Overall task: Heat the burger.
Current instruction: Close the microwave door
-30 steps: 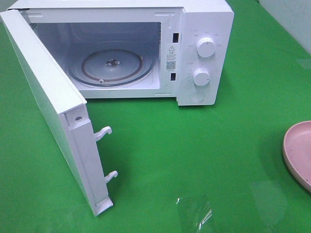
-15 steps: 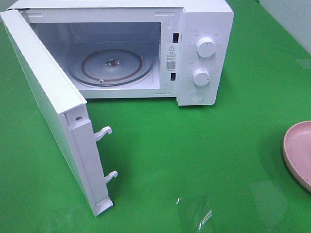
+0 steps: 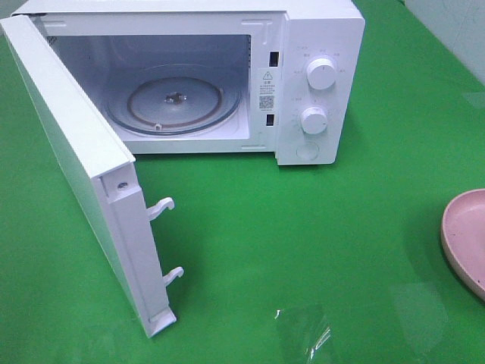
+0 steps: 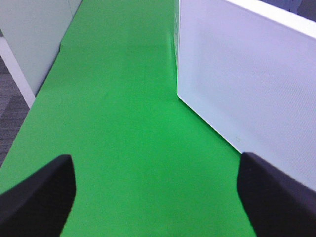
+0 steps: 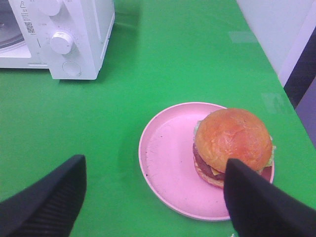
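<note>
The burger (image 5: 232, 145), with a golden-brown bun, sits on the right side of a pink plate (image 5: 168, 163) in the right wrist view. My right gripper (image 5: 153, 207) is open, just short of the plate, its black fingers (image 5: 44, 202) wide apart. In the exterior high view only the plate's edge (image 3: 464, 239) shows at the right; the burger and both grippers are out of that view. The white microwave (image 3: 318, 83) stands at the back with its door (image 3: 83, 174) swung open and its glass turntable (image 3: 174, 102) bare. My left gripper (image 4: 153, 192) is open over green table beside the door's outer face (image 4: 247, 84).
The microwave has two white knobs (image 3: 321, 74) on its right panel. The door's latch hooks (image 3: 163, 206) stick out toward the table middle. The table's edge and a grey floor (image 4: 10, 108) show in the left wrist view. A white wall (image 5: 276, 29) borders the table past the plate.
</note>
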Robot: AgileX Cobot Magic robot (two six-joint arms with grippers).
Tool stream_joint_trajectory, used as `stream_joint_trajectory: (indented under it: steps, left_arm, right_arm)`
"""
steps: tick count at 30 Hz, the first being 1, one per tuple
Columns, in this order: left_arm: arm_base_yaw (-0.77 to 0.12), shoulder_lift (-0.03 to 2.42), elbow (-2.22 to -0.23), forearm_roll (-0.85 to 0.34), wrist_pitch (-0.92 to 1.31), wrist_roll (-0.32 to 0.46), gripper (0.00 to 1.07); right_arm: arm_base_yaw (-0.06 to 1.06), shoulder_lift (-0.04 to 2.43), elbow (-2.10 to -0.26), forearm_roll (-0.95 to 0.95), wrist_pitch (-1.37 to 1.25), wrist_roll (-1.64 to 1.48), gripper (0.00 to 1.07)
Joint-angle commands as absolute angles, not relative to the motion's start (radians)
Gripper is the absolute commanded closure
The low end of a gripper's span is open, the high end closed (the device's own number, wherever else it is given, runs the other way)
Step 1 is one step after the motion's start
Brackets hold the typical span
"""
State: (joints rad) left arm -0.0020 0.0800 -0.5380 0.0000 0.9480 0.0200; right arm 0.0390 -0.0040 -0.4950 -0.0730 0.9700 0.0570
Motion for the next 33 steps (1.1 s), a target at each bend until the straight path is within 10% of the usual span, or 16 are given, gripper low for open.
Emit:
stream_joint_trajectory:
  steps: [1,6,10,33]
  left_arm:
    - [-0.001,0.177,-0.529,0.000,0.754,0.015,0.53]
    - [-0.001,0.249,-0.512,-0.006,0.630,0.015,0.70]
    - [-0.001,0.443,-0.504,-0.025,0.470,0.017,1.06]
    - [-0.001,1.019,-0.282,-0.023,-0.466,0.012,1.07]
  right_arm:
    - [0.034,-0.031,-0.492,-0.068,0.961,0.054,0.34]
    - [0.034,-0.031,-0.492,-0.068,0.961,0.054,0.34]
    - [0.034,-0.031,-0.492,-0.068,0.961,0.054,0.34]
    - [0.034,-0.031,-0.492,-0.068,0.961,0.053,0.34]
